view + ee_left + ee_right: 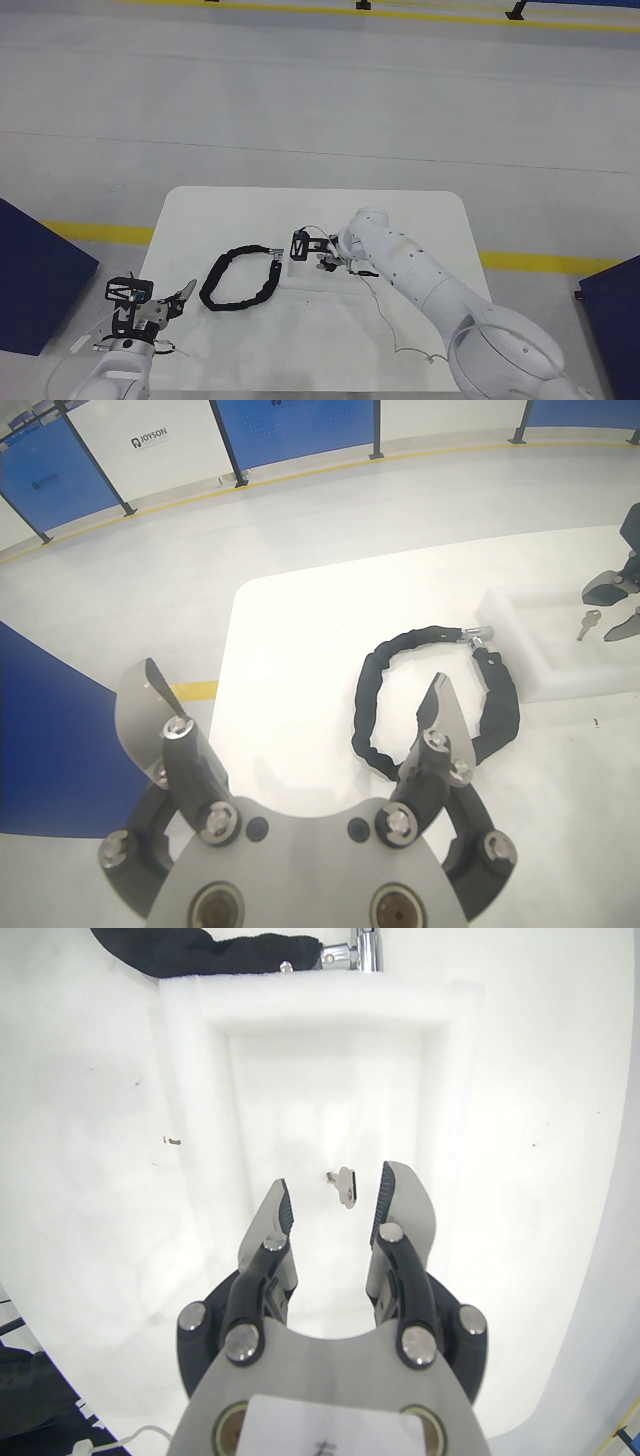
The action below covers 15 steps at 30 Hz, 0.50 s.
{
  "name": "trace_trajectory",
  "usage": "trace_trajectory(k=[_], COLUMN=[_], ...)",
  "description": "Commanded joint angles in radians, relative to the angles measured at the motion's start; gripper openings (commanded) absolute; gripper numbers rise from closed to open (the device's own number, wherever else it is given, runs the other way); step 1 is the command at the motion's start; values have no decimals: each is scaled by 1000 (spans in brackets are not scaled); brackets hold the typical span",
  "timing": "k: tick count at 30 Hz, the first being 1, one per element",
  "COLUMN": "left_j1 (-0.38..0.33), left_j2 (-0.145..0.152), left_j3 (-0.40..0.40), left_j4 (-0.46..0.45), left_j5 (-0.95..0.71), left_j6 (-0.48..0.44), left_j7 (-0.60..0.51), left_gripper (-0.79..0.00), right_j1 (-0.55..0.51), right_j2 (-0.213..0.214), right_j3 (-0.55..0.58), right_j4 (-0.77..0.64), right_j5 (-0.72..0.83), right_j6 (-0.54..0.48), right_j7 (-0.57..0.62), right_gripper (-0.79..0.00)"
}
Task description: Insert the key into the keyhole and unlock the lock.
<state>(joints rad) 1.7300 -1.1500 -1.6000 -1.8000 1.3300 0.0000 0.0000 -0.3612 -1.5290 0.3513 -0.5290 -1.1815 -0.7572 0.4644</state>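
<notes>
White table [420,215]: L gripper [295,672] wide open, empty, lock [362,700] loop just ahead of it. R gripper [335,1175] part open, holding nothing, key [346,1187] lying in tray [320,993] between its fingers [275,1213], nearer one. Risk: closing could nudge or pinch key skewed, so it won't line up w/ lock.

We look down from above the arms on the whole desk [220,220], with floor beyond. Our left wrist camera sits back over the desk's near corner. It faces across the desk past the left tool [297,674] toward the chain lock [362,710] and, farther off, the key [587,622]. Our right wrist camera hangs close over that same key, behind the right tool [334,1175]. All three views share the lock's metal end.
</notes>
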Motion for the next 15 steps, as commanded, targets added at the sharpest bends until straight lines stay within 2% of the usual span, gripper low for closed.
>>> trace_trajectory(k=[1,10,12,15], left_j1=[0,0,0,0], left_j2=[0,0,0,0], left_j3=[0,0,0,0], left_j4=[0,0,0,0], left_j5=[0,0,0,0], left_j6=[0,0,0,0], left_j7=[0,0,0,0], left_gripper=[0,0,0,0], right_j1=[2,10,10,11], right_j2=[-11,-50,-57,-66], right_j3=[-2,-7,-7,-7], right_j4=[24,109,123,142], right_j5=[-5,-24,-27,-33], right_j6=[0,-4,-4,-3], right_j7=[-12,-55,-64,-77], right_gripper=[-431,-493,-526,-631])
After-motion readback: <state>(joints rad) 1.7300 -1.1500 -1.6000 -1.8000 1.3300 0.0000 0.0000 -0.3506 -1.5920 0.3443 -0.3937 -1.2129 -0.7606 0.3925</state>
